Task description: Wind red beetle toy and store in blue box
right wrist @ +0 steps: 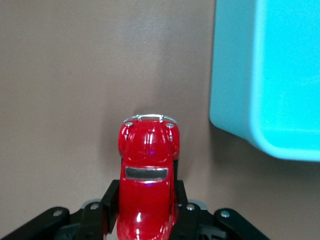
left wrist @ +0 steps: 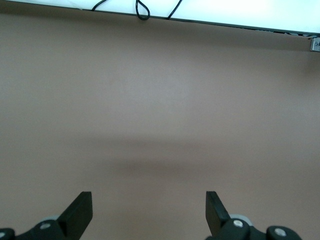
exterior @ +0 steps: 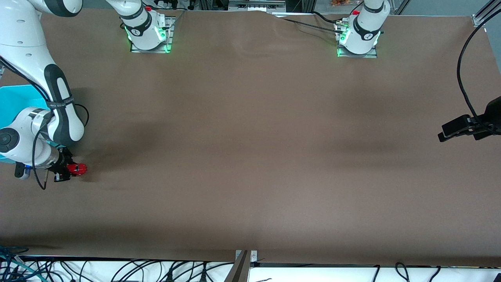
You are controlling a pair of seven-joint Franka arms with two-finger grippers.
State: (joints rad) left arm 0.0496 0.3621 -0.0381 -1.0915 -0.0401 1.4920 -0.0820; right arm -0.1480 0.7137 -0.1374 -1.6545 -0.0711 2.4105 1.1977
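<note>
At lower left of the front view: right gripper (exterior: 72, 169), jaws closed on the red beetle toy (exterior: 77, 169). The toy is clamped by its sides at the rear half, and its nose projects past the fingertips toward the middle of the table. Whether its wheels touch the brown table cover (exterior: 250, 156) cannot be told.

Right wrist view, lower centre: red beetle toy (right wrist: 148, 172), glossy, with a dark window and chrome bumper, one black finger (right wrist: 110, 205) pressed to each flank.

Right wrist view, upper right: blue box (right wrist: 270, 75), a rounded corner and thick wall showing, just beside the toy but apart from it.

Left edge of the front view, above the gripper: blue box (exterior: 15, 100), turquoise, largely covered by the right arm's white links, at the right arm's end of the table.

Right edge of the front view, mid-height: left gripper (exterior: 444, 132), over the left arm's end of the table; arm waiting.

Left wrist view, bottom edge: left gripper (left wrist: 149, 212), jaws spread wide, nothing between them, only bare table cover underneath.

Top of the front view: two arm bases with green lights.
</note>
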